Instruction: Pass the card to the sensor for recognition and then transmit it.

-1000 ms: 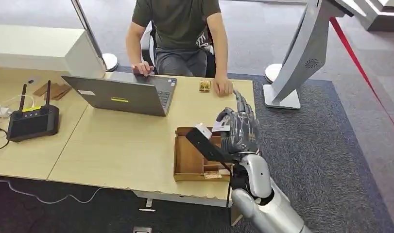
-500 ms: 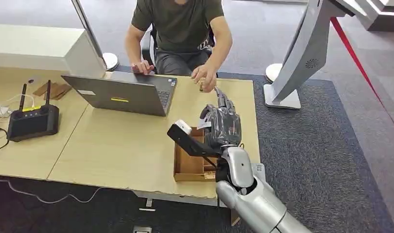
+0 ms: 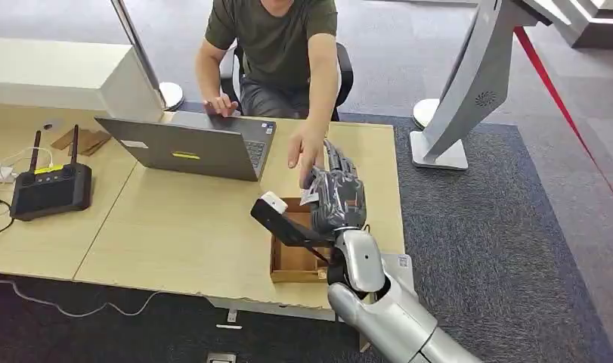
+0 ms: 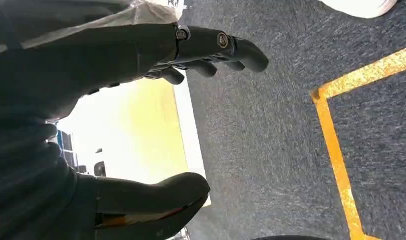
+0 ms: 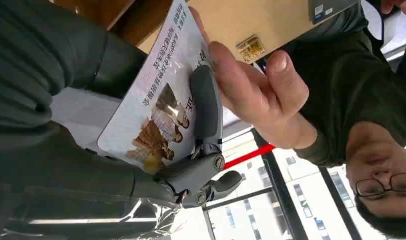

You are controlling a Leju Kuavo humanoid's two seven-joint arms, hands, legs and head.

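Right hand [image 3: 335, 200] is up over the wooden tray [image 3: 292, 253] at the near edge of the table [image 3: 182, 227], and its fingers are clamped on the card [image 5: 155, 107]. The wrist view shows it plainly: the printed face is turned to the camera, with one dark finger [image 5: 205, 107] laid across it. And here comes the person's hand [image 3: 303, 147], reaching in from across the table, fingertips right at the card's far edge, touching it or as good as. This looks like the handover. To do it well, the robot should hold the arm level, keep the card's free edge offered toward the person, and let go only once their pinch is firm; release too soon and it drops into the tray. The left hand [image 4: 140, 100] hangs low over grey carpet, fingers apart, nothing in it. Further back, a small gold sensor block [image 5: 250, 47] lies on the table beside the laptop [image 3: 190, 147], well apart from the card.
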